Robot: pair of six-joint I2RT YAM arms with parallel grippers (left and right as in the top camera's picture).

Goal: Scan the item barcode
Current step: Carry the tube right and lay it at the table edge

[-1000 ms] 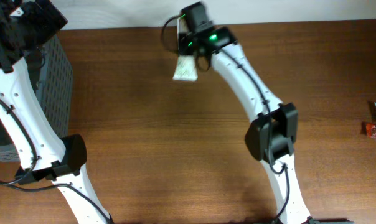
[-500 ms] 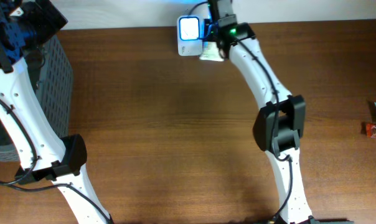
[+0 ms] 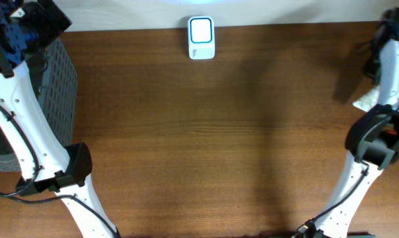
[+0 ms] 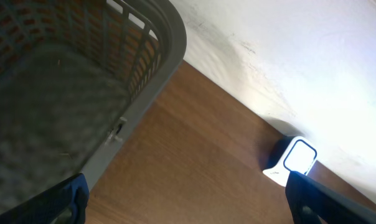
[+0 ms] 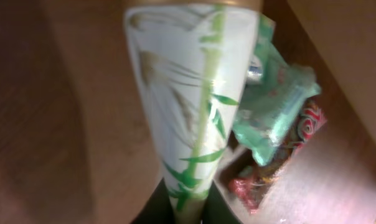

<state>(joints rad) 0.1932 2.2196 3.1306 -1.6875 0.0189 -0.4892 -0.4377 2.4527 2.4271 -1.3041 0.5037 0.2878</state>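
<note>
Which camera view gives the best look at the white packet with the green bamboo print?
The right wrist view: the packet fills the frame, print clear. Overhead shows only a white corner beside the right arm. The left wrist view does not show it.

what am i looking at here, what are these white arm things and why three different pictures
These are two white robot arms at a wooden table. One picture looks down from above; the other two come from cameras on each wrist. At the table's far edge stands a lit barcode scanner, and a grey basket sits on the left. The left gripper hangs open and empty near the basket. The right gripper holds a white packet with green bamboo print above some snack packs.
</note>
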